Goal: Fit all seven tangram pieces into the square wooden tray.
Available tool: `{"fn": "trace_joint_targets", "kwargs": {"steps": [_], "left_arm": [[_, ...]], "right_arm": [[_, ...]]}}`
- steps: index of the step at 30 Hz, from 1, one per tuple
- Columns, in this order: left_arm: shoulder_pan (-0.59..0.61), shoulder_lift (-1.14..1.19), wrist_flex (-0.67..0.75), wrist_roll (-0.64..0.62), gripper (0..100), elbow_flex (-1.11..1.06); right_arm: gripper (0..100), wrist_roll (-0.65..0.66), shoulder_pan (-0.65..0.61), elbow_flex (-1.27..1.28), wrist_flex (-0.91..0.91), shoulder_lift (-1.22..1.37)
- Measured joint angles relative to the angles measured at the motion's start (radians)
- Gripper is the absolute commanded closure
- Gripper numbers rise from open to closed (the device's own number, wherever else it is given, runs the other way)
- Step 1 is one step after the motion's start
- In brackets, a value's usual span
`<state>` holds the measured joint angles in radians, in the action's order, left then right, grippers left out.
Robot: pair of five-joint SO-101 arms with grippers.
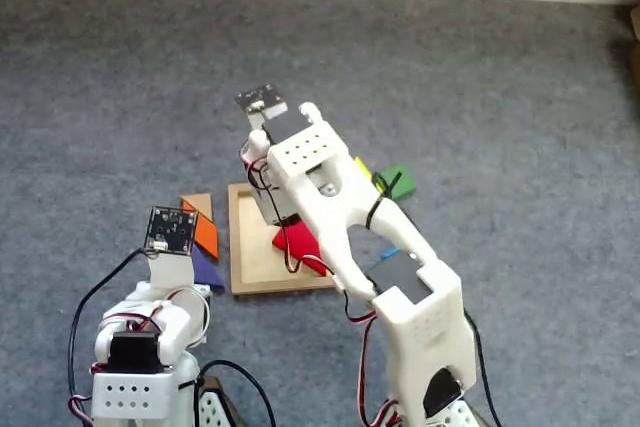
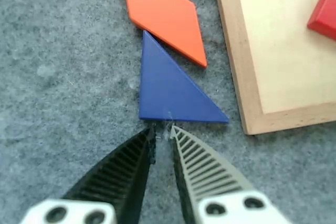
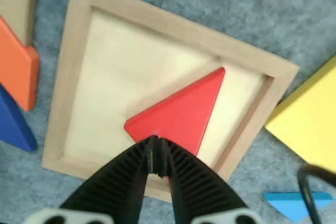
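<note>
The square wooden tray [image 1: 242, 247] lies mid-table, and a red triangle [image 3: 181, 114] rests inside it, near one corner. My right gripper [image 3: 156, 142] is shut, its tips over the red triangle's edge, touching or just above it. Left of the tray lie a plain wooden piece [image 1: 197, 204], an orange parallelogram [image 2: 165, 11] and a dark blue triangle [image 2: 168, 90] in a row. At one of the blue triangle's short edges my left gripper [image 2: 161, 129] is shut, holding nothing. A yellow piece [image 3: 310, 114], a green piece [image 1: 398, 182] and a light blue piece [image 3: 286, 203] lie right of the tray.
Grey carpet covers the table. The right arm [image 1: 340, 207] stretches over the tray's right half and hides part of it. A black cable [image 3: 310, 182] hangs near the light blue piece. Open carpet lies to the far left and far right.
</note>
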<state>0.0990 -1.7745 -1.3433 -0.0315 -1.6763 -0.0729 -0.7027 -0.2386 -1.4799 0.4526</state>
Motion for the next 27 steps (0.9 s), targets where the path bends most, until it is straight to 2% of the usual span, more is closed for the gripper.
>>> {"fn": "trace_joint_targets", "kwargs": {"steps": [9, 16, 21, 27], "left_arm": [[0.000, 0.000, 0.000, 0.000, 93, 0.000], [0.000, 0.000, 0.000, 0.000, 93, 0.000], [0.000, 0.000, 0.000, 0.000, 93, 0.000], [0.000, 0.000, 0.000, 0.000, 93, 0.000]], "right_arm": [[99.4, 0.000, 0.060, 0.192, 0.163, -0.011], [99.4, 0.058, 0.181, 0.230, 0.173, -0.025], [99.4, 0.068, 0.193, 0.236, 0.158, -0.028], [99.4, 0.068, 0.199, 0.262, 0.117, -0.160]]}}
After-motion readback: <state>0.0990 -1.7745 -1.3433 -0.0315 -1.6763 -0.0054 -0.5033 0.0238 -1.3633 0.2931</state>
